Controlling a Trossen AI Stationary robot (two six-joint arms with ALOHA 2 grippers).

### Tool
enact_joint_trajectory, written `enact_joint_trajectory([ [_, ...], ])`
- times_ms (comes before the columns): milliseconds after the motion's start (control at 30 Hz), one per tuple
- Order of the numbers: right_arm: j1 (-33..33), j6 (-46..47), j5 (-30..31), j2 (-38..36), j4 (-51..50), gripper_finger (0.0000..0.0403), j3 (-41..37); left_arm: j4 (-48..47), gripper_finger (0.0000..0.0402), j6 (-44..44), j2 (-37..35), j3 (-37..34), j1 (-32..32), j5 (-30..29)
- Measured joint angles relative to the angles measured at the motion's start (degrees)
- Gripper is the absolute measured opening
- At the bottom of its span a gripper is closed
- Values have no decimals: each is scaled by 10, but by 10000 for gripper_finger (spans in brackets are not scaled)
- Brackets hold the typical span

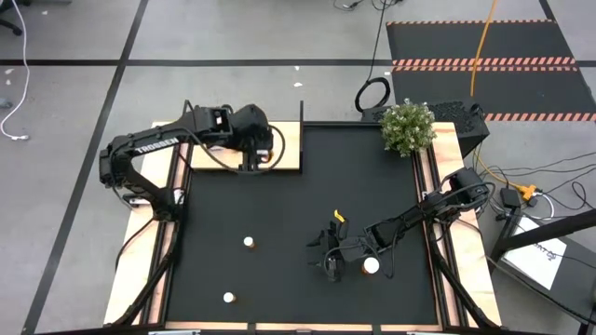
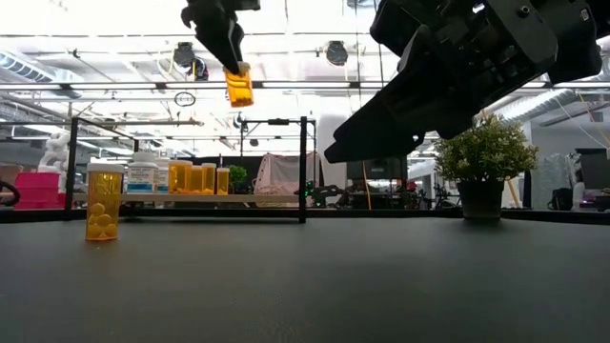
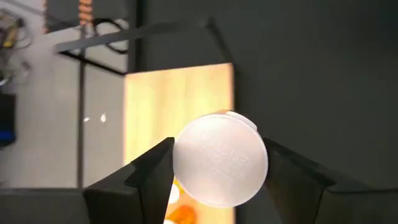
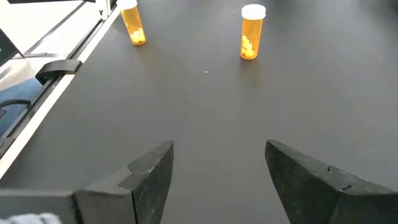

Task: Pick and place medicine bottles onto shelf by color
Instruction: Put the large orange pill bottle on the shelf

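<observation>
Hanging above the shelf point(image 1: 284, 149) at the far-left corner of the surface point(image 1: 298, 167), the left gripper point(image 1: 268, 149) is clamped on a medicine bottle point(image 3: 221, 158). In the left wrist view its white cap fills the space between the two dark fingers point(image 3: 152, 171), which press it from either side, with the light-wood board below. The low view shows the same bottle point(image 2: 238, 88) as an orange body held well clear of the shelf point(image 2: 191, 200), whose black posts stand at its edges. A row of bottles point(image 2: 195, 178) already stands on the board: white ones toward its left end, orange ones just to their right.

On the black mat, one orange bottle with a white cap point(image 1: 229, 298) stands near the front edge, left of centre. A second one point(image 1: 249, 242) stands farther back and slightly to the right; the right wrist view shows both upright with small yellow pills inside point(image 4: 252, 31). Which of the two is the bottle standing at the left of the low view cannot be told.

Right of centre, toward the front edge, the right gripper point(image 1: 331, 265) hangs over the mat with its jaws spread and nothing between them. A white-capped bottle point(image 1: 371, 266) sits just to its right, beside the arm. A potted plant point(image 1: 408, 127) stands at the far-right corner.
</observation>
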Motion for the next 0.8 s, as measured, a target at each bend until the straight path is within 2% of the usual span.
enact_joint_trajectory([
  [267, 0, -3, 0, 0, 0, 249, 0, 18, 203, 41, 0, 0, 60, -12],
  [467, 0, -9, 0, 0, 0, 249, 0, 60, 219, 70, 4, 0, 101, -10],
  [800, 0, 5, -1, 0, 0, 249, 0, 103, 205, 96, 70, 0, 154, -9],
])
